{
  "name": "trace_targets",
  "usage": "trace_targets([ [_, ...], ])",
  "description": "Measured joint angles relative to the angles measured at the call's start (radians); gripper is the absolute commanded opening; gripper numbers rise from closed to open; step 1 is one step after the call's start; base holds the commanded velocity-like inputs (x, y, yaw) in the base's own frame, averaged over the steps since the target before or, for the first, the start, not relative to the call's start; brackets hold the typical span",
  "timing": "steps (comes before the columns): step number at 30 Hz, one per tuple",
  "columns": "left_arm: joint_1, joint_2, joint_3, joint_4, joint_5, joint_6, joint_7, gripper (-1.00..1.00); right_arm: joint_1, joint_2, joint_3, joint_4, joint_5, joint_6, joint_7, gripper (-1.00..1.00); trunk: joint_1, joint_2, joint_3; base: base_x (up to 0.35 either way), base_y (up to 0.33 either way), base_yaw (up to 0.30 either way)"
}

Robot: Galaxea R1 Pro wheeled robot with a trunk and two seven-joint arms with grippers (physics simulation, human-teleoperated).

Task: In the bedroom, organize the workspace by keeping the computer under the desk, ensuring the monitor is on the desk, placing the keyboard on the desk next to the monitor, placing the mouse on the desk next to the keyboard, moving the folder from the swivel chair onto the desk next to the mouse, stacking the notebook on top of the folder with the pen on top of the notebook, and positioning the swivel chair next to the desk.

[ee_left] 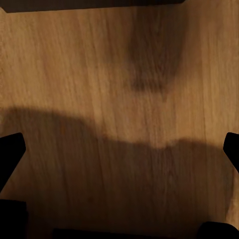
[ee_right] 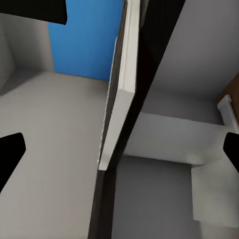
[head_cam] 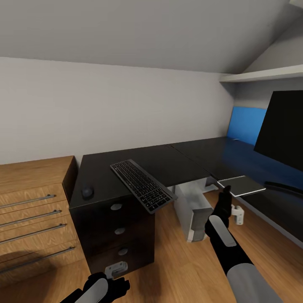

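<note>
Keyboard (head_cam: 142, 185) overhanging desk (head_cam: 168, 162) edge, mouse (head_cam: 87, 192) near it, monitor (head_cam: 281, 128) at far end. Right gripper (head_cam: 226, 190) raised level with desk edge, wide open, empty, prob. lining up a reach. Left gripper (head_cam: 110, 286) low, open, idle.

Desk (head_cam: 139, 162) glossy black, keyboard (head_cam: 142, 185) black/dark grey, mouse (head_cam: 87, 192) black, wall panel (head_cam: 246, 124) bright blue, floor (head_cam: 176, 261) light wood grain.
</note>
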Motion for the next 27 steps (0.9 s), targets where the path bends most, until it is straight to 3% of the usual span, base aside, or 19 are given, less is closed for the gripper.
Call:
trace_targets([
  [27, 0.0, 0.0, 0.0, 0.0, 0.0, -0.001, 0.001, 1.0, 0.0, -0.018, -0.022, -0.003, -0.001, -0.004, 0.005, 1.0, 0.0, 0.0, 0.0, 0.016, -0.018, 0.0],
])
